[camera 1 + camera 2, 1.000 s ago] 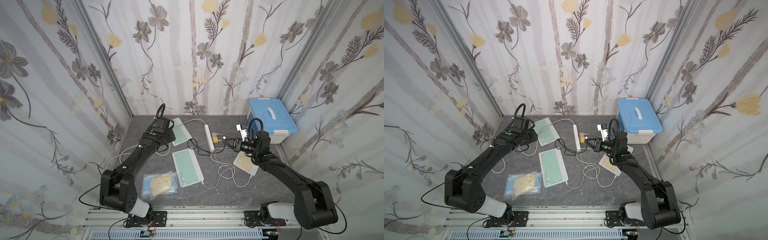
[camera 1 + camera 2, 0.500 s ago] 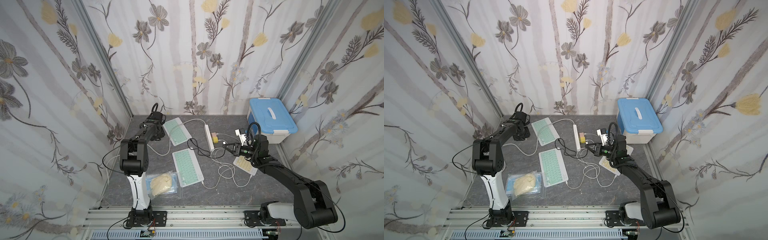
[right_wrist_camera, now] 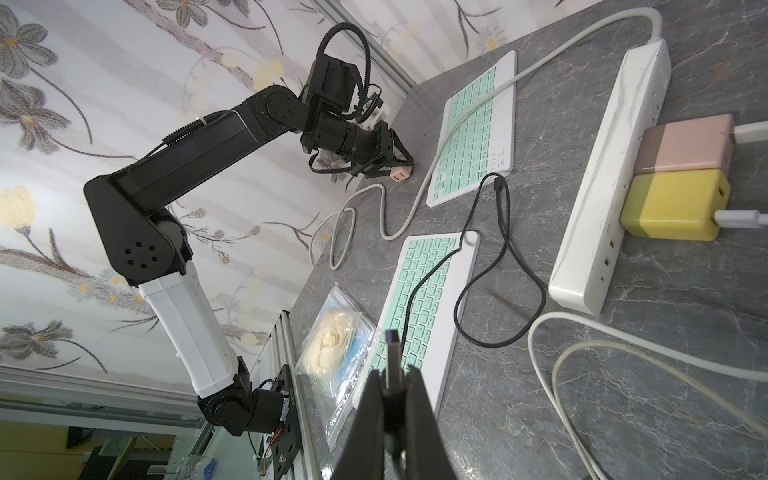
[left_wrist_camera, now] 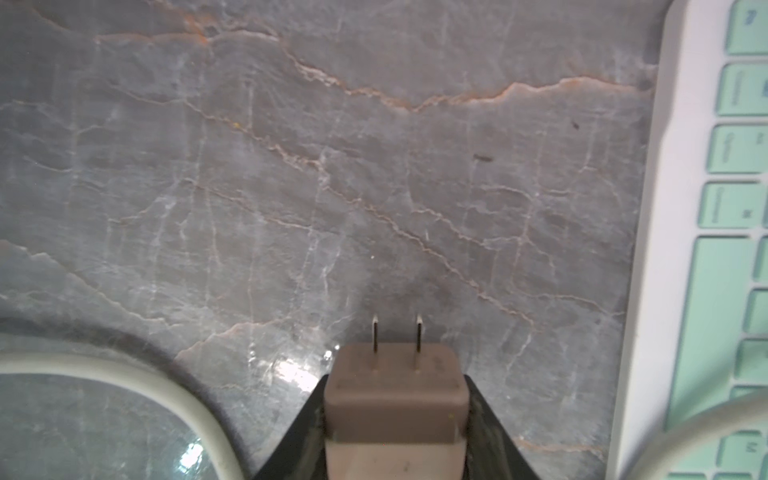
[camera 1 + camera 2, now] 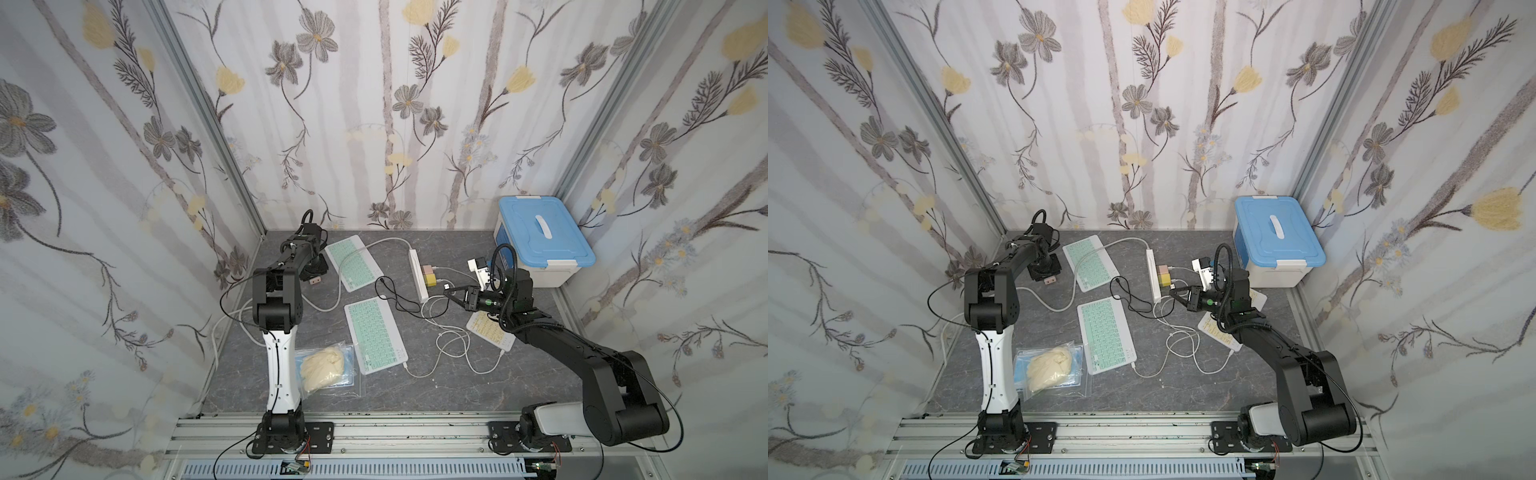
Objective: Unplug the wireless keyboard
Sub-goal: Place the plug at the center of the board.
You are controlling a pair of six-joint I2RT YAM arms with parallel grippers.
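- Left end effector (image 4: 397, 376) clamps a brown charger (image 4: 395, 415), well left of the power strip (image 5: 419, 274).
- Right end effector (image 3: 395, 372) pinches a USB plug (image 3: 392, 353), just right of the power strip.

Both top views look from high above the front rail (image 5: 374, 428), steeply down toward the back wall (image 5: 386, 124). They are far enough away to take in the whole worktop (image 5: 478, 399) and both arms, and they overlap almost completely. The left wrist camera sits very near the worktop, facing along the left hand (image 4: 392, 386) past the adapter (image 4: 395, 415) it clamps, with a keyboard (image 4: 706, 291) edge at the frame side. The right wrist camera looks over the right hand (image 3: 392, 374), closed on a connector (image 3: 392, 353), across the worktop to the left arm (image 3: 166, 174). It shares that arm, the keyboards and the strip (image 3: 602, 166) with the top views.
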